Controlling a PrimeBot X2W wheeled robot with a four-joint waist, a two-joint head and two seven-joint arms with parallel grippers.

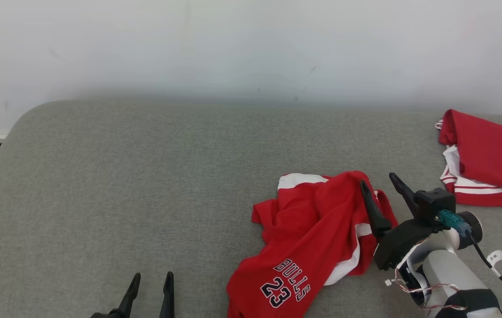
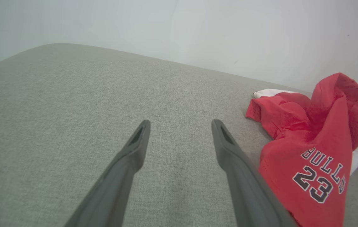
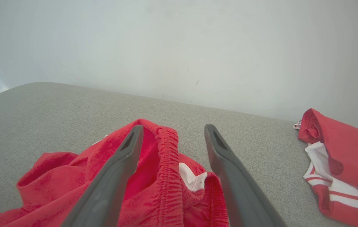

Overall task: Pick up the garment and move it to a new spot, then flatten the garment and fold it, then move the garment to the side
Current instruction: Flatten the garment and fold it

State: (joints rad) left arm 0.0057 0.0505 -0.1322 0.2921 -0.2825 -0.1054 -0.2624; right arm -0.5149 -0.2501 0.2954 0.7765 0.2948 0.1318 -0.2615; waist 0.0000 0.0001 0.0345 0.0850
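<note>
Your right hand [image 1: 377, 179] is spread wide over the red shorts [image 1: 312, 229], lower right; your left hand [image 1: 152, 275], lower left, is wide too.

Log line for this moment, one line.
phase: flatten pending | red shorts: crumpled on grey cushion | left gripper: open, empty | right gripper: open, astride waistband | second red garment: far right
</note>
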